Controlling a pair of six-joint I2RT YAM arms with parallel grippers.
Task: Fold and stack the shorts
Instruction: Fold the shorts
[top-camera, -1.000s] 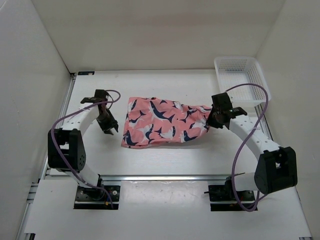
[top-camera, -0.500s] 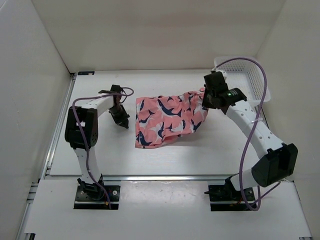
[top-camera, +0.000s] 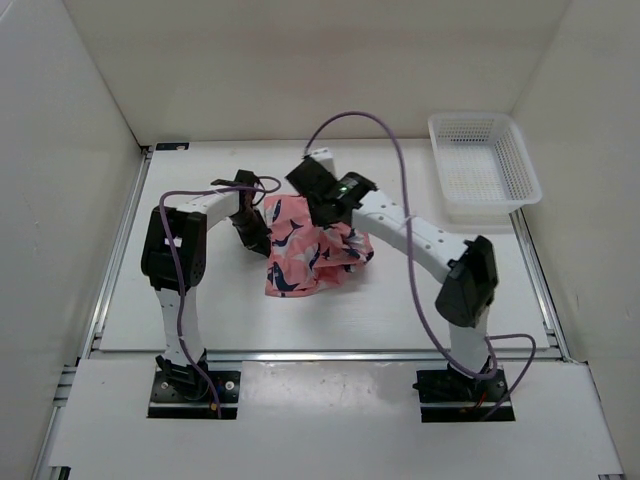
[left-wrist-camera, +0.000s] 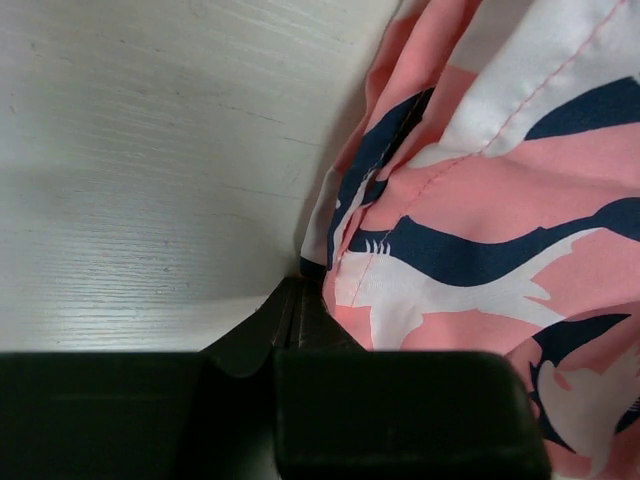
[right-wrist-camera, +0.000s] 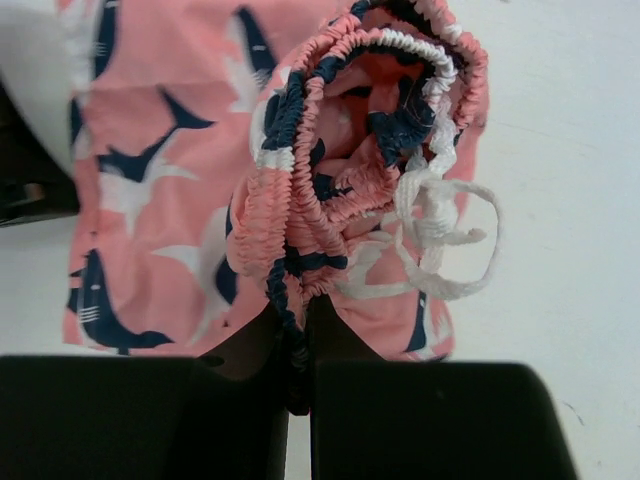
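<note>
- Coral-pink shorts sit bunched on the table, left of centre. A second ago they lay spread flat across the middle, so the heap is now much narrower.
- At their left edge, the left gripper has come in from the table's left side. Its wrist view shows the jaws together right at the hem, and I cannot tell whether any cloth is caught between them.
- Just beyond, the right gripper has swept in from the right side. It hangs over the far middle part of the shorts, clamped on the gathered elastic waistband, with the white drawstring dangling loose.
- This looks like the first fold, with the waistband end carried over the leg end. The cloth is crumpled rather than layered, so it probably needs laying down and smoothing.
- Farthest off, the white mesh basket stands at the far right, well apart from the shorts. Stacking has not begun.
</note>
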